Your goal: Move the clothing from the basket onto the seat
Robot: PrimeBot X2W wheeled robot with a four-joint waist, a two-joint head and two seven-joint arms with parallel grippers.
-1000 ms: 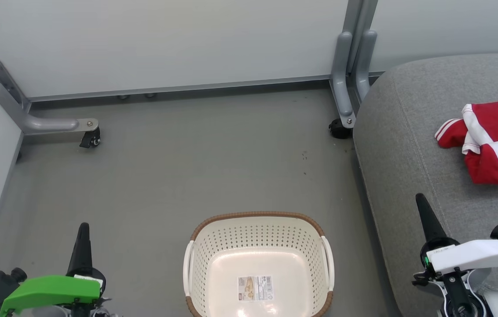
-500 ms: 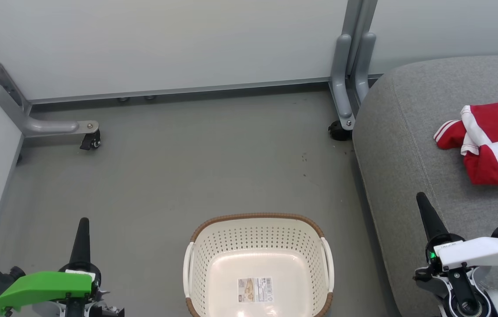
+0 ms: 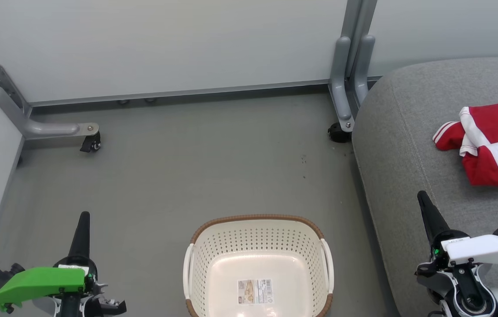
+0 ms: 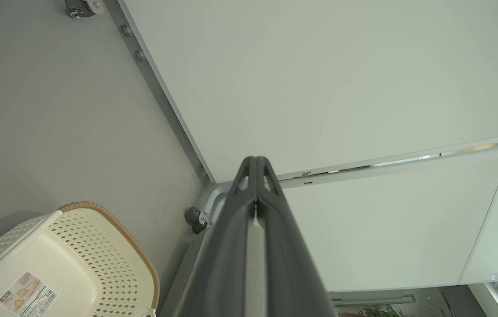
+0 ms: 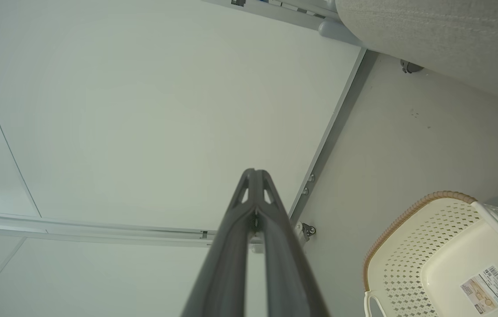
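Left gripper (image 3: 83, 216) at lower left of the head view: fingers pressed together into one dark spike, pointing straight up the frame. Green wrist cover (image 3: 40, 283) lies crosswise below it. Right gripper (image 3: 422, 197) at lower right: fingers likewise together, leaning slightly up-left. White wrist cover (image 3: 486, 249) crosswise below. Both wrist views: tips touching

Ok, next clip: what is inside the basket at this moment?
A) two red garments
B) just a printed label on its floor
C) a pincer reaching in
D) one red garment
B: the basket has a bare floor apart from the label, while the red clothing lies on the seat.
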